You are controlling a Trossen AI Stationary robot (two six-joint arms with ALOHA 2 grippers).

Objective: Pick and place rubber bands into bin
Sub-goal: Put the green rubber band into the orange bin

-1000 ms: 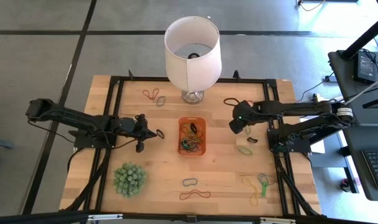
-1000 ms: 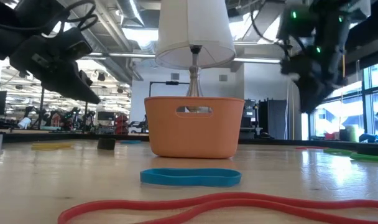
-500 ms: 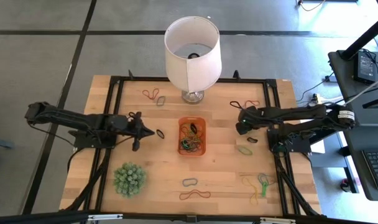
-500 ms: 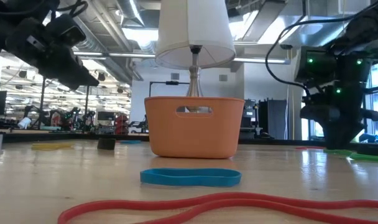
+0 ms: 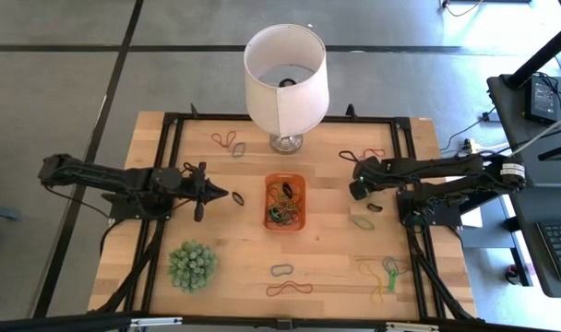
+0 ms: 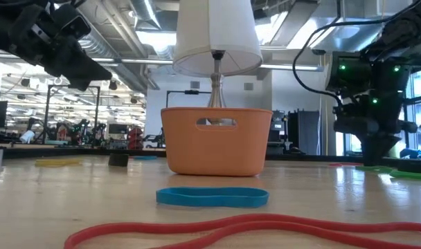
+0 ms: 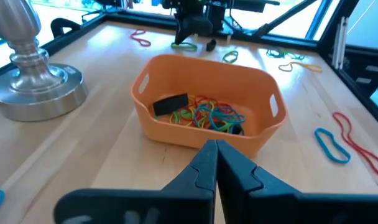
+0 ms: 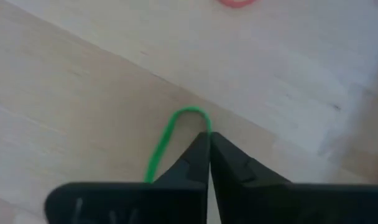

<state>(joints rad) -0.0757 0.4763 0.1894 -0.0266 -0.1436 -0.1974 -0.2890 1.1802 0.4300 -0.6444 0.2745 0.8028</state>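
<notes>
On the bench [image 5: 331,263], our right pincer [image 8: 209,140] is clamped on a green rubber band [image 8: 170,134]; we should lift gently toward the bin [image 5: 285,202].

Orange bin [image 6: 216,140] centre on our counter [image 6: 51,200]

We see a blue band [image 6: 212,197] and a red band [image 6: 252,229] before it.
</notes>
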